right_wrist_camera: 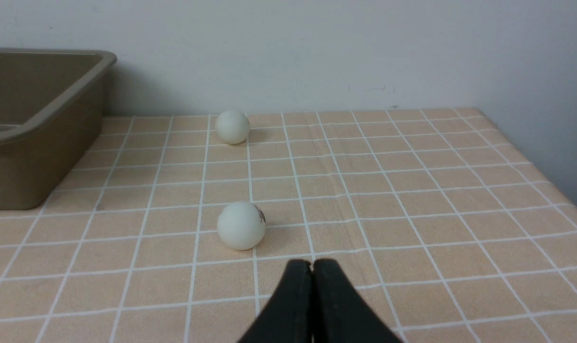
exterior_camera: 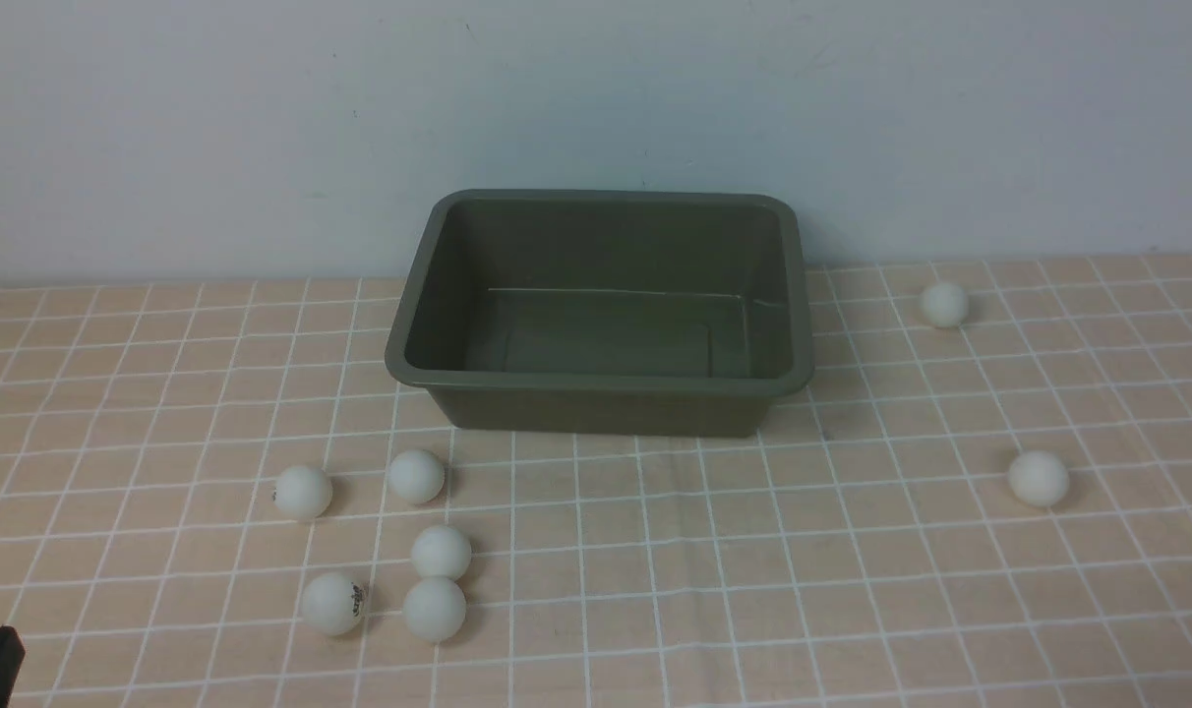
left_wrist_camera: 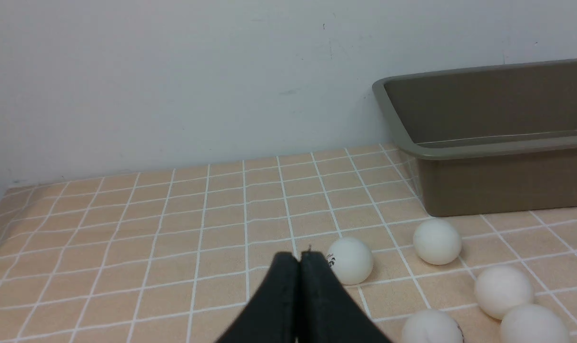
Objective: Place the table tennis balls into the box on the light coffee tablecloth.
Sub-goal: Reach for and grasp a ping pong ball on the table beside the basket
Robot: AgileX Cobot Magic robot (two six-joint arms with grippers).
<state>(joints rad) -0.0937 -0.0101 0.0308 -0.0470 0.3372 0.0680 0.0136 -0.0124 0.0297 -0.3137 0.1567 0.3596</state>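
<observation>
A: Grippers?
B: Left gripper (left_wrist_camera: 299, 259) has its jaws pressed together, nothing in them. Right gripper (right_wrist_camera: 312, 264) is the same: together, empty.
A: Balls?
B: All 7 balls (exterior_camera: 416, 476) sit on the cloth (exterior_camera: 655, 590), 0 in the box (exterior_camera: 596, 382). 5 cluster off the box's front-left corner, on the left arm's side. 2 lie well apart on the right: far ball (exterior_camera: 945, 304) beside the box's back right corner, near ball (exterior_camera: 1038, 478) closer to the robot.
A: Step?
B: Looks like the 1st pick, not yet begun.
A: How to do it well?
B: Spread the jaws before dropping, not at the ball. Logo ball (left_wrist_camera: 349, 261) sits well away from the left tips and far below them, but it's still the likely 1st target. The near ball lies well ahead of the right tips and far below them. Come straight down, fingers either side of the ball's middle, and close gently. These are light and probably squirt away if pinched off-centre.
A: Risks?
B: 2 balls in the cluster look touching. Take the outer ones 1st so the fingers don't nudge neighbours rolling. Let go low inside the box so nothing bounces out.
</observation>
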